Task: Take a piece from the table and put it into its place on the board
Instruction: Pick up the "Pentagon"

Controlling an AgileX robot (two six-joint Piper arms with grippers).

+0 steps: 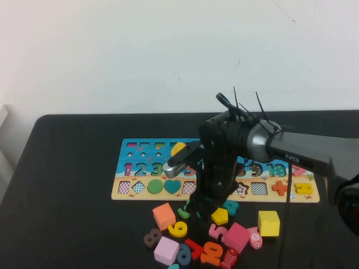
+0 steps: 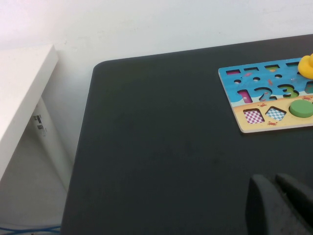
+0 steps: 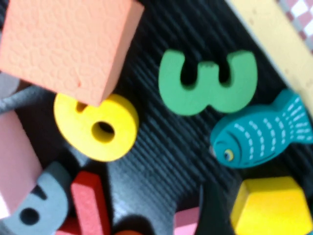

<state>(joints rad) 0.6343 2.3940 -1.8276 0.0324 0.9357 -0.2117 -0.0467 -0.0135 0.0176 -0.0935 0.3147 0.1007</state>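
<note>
The piece, a small yellow pentagon, lies flat on the black table just in front of the board. My right gripper reaches down into the loose pieces right beside it and stands open. In the right wrist view one dark finger sits against the pentagon's side; the other finger is out of frame. The pentagon hollow is hidden behind the right arm. My left gripper hovers shut out of the high view, nearer the front than the board.
Around the pentagon lie a teal fish, green 3, yellow 6 and orange cube. A yellow cube, pink cube and purple cube sit nearer the front edge.
</note>
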